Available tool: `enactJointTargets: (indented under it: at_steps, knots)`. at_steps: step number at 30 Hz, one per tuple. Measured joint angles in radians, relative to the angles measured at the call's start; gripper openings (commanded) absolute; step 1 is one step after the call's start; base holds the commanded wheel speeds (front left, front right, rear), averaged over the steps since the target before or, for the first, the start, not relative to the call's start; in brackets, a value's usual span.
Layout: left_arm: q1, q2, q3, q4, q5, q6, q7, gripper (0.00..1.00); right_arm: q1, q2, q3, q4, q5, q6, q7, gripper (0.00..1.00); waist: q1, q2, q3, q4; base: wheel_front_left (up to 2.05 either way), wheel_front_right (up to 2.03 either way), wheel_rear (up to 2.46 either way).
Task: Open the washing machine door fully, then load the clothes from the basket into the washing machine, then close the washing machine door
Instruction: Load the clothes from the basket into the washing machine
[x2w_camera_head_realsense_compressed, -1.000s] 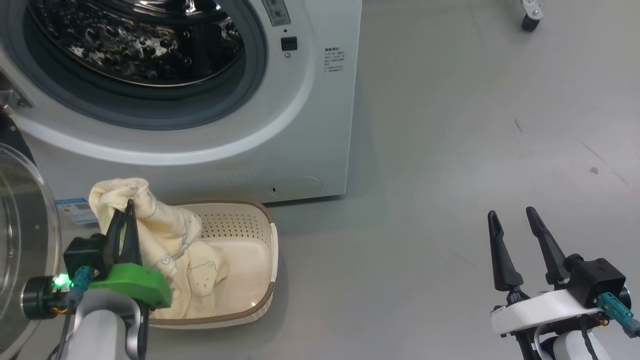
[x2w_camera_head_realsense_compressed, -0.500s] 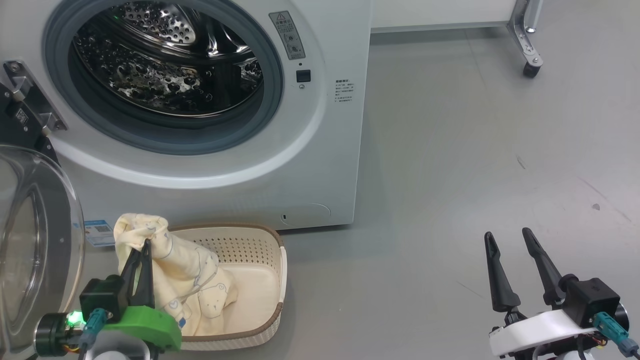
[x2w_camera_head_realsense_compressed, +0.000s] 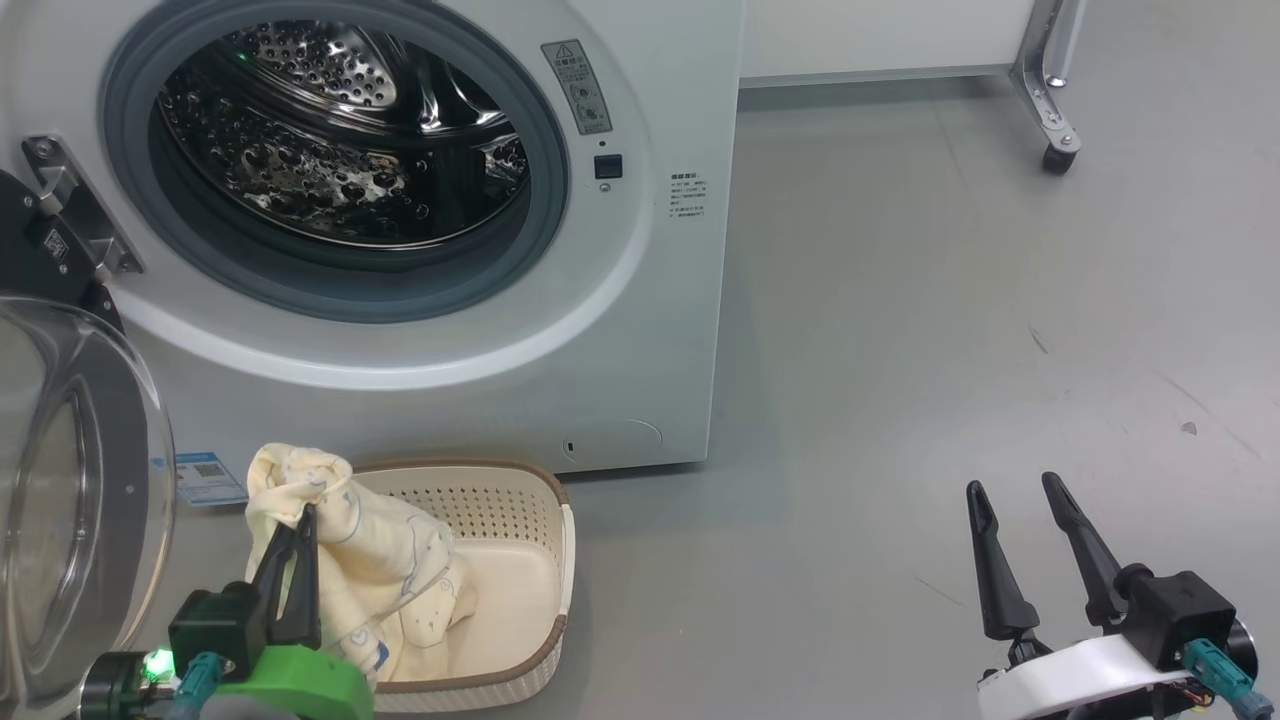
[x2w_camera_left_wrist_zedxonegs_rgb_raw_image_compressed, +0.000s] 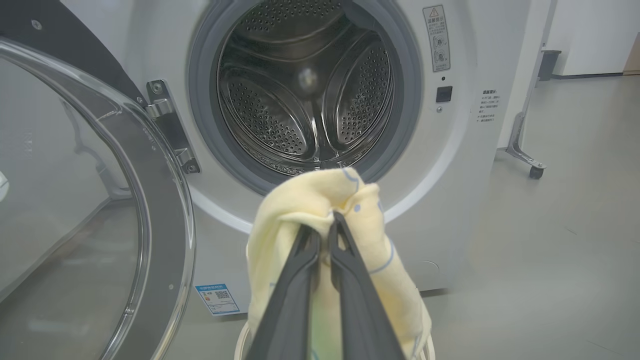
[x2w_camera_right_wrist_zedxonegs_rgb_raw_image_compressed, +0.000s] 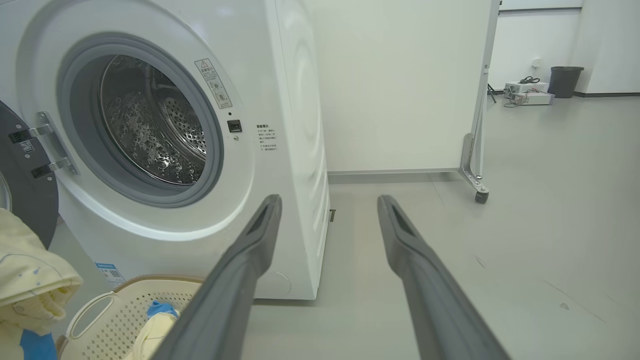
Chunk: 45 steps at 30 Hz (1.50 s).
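The washing machine (x2w_camera_head_realsense_compressed: 640, 350) stands at the upper left with its steel drum (x2w_camera_head_realsense_compressed: 330, 150) exposed. The washing machine door (x2w_camera_head_realsense_compressed: 60, 480) hangs swung out at the far left, its glass bowl (x2w_camera_left_wrist_zedxonegs_rgb_raw_image_compressed: 75, 175) close to my left arm. Below the drum opening, the cream basket (x2w_camera_head_realsense_compressed: 562, 560) sits on the floor. My left gripper (x2w_camera_head_realsense_compressed: 305, 512) is shut on the pale yellow clothes (x2w_camera_head_realsense_compressed: 390, 560), whose bunched top is raised above the basket while the rest trails into it. In the left wrist view, the clothes (x2w_camera_left_wrist_zedxonegs_rgb_raw_image_compressed: 310, 200) drape over the gripper (x2w_camera_left_wrist_zedxonegs_rgb_raw_image_compressed: 327, 220) before the drum. My right gripper (x2w_camera_head_realsense_compressed: 1012, 487) stands open and empty at the lower right.
A wheeled frame leg with a caster (x2w_camera_head_realsense_compressed: 1055, 150) stands on the grey floor behind and to the right of the machine. A blue sticker (x2w_camera_head_realsense_compressed: 210, 478) marks the machine's lower left corner. Bare floor (x2w_camera_head_realsense_compressed: 900, 400) spreads to the right of the machine and basket.
The head camera has tilted up, so the drum shows more fully and everything sits lower in view. My left gripper keeps its hold on the clothes. The right gripper stays open.
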Motion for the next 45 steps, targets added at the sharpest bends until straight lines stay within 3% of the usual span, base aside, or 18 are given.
enactJointTargets:
  at_steps: [15, 33, 45]
  knots:
    - [0.036, 0.001, -0.011, -0.058, -0.009, 0.007, 0.006, 0.00, 0.008, 0.008, 0.012, -0.008, 0.000, 0.000, 0.000, 1.00, 0.0000, 0.0000, -0.009, -0.006, 0.00, 0.00, 0.00]
    - [0.027, 0.004, -0.035, -0.091, -0.056, 0.019, 0.045, 0.00, 0.017, 0.000, 0.021, -0.048, 0.000, 0.000, 0.000, 1.00, 0.0000, 0.0000, 0.071, -0.014, 0.00, 0.00, 0.00]
    - [-0.144, 0.004, -0.033, -0.060, -0.088, 0.036, 0.091, 0.00, -0.043, -0.009, 0.023, -0.082, 0.000, 0.001, 0.000, 1.00, 0.0000, 0.0000, 0.185, -0.034, 0.00, 0.00, 0.00]
